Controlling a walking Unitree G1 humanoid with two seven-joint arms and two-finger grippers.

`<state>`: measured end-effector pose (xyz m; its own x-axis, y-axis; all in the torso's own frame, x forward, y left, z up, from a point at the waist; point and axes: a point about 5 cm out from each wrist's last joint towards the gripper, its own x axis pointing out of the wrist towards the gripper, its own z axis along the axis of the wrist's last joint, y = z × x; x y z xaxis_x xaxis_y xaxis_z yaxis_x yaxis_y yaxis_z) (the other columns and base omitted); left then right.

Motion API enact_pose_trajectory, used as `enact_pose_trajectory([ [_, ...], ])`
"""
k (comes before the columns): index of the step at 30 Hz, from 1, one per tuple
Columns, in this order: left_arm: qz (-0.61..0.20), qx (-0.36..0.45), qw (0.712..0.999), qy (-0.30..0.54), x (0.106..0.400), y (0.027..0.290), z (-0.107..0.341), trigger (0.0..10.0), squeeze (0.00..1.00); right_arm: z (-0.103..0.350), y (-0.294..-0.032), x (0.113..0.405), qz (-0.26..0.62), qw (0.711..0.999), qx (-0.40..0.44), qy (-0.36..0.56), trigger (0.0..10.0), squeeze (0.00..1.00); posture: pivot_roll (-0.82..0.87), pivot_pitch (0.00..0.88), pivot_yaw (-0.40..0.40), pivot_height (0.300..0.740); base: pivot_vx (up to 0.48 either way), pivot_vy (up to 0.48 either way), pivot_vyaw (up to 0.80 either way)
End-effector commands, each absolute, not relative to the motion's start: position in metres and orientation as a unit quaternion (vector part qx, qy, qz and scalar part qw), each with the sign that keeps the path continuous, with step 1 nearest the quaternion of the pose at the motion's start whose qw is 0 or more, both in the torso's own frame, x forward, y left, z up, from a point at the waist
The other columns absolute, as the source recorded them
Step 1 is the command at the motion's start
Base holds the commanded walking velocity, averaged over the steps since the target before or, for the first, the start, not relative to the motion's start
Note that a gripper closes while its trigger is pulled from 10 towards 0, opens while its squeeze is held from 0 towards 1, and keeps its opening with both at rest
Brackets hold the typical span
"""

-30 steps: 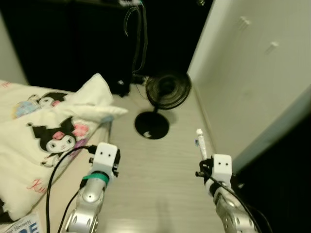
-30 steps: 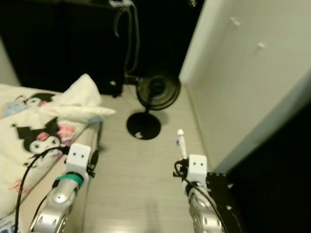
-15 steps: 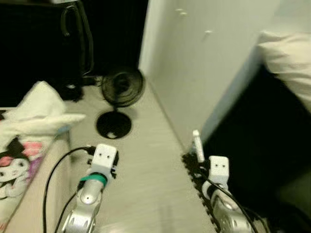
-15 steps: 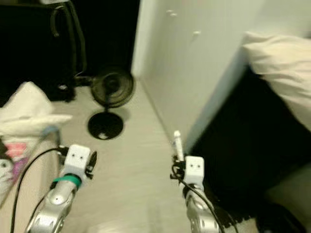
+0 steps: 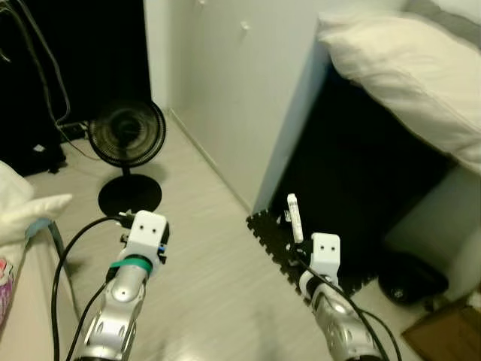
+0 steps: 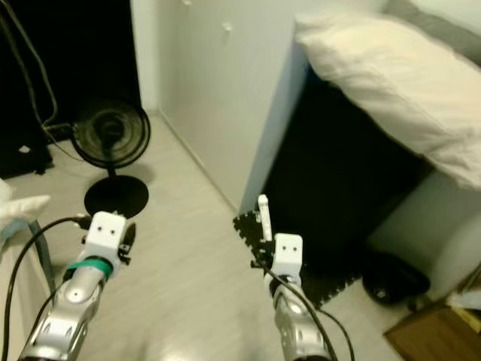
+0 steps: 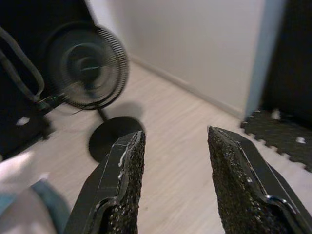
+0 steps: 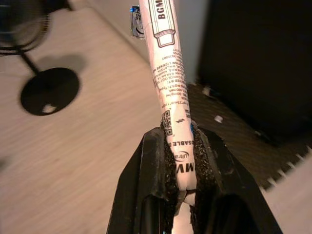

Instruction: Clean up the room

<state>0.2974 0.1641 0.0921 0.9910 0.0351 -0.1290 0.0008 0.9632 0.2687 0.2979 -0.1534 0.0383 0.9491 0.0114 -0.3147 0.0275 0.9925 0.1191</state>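
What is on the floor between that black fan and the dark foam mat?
Bare pale wood floor lies between the fan and the mat, with the white wall's corner beside it, as the left eye view shows.

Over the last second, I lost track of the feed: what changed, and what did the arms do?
The camera swung right: the bedding slid out to the left and the fan shifted left, while a pillow and black mat came into sight. The right tool stayed shut on the white tube; the left tool stayed open and empty.
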Motion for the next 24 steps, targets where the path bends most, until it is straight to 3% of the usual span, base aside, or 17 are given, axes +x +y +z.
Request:
enact_pose_trajectory([
  [1, -0.005, 0.134, 0.988, 0.079, 0.297, 0.158, 0.087, 10.0, 0.00, 0.037, -0.156, 0.297, -0.015, 0.985, 0.065, 0.159, 10.0, 0.00, 0.14, 0.000, 0.002, 0.740, 0.000, 0.000, -0.80],
  [9, 0.006, 0.143, 0.987, 0.080, 0.299, 0.170, 0.084, 10.0, 0.00, 0.037, -0.142, 0.297, -0.008, 0.987, 0.052, 0.152, 10.0, 0.00, 0.12, 0.000, -0.049, 0.740, 0.000, 0.000, -0.80],
  [18, 0.028, 0.144, 0.986, 0.075, 0.298, 0.170, 0.081, 10.0, 0.00, 0.043, -0.146, 0.301, 0.015, 0.989, 0.020, 0.143, 10.0, 0.00, 0.11, 0.000, -0.136, 0.740, 0.000, 0.000, -0.80],
  [24, 0.039, 0.137, 0.987, 0.072, 0.297, 0.169, 0.080, 10.0, 0.00, 0.048, -0.151, 0.305, 0.026, 0.991, 0.002, 0.132, 10.0, 0.00, 0.10, 0.007, -0.127, 0.740, 0.000, 0.000, -0.80],
])
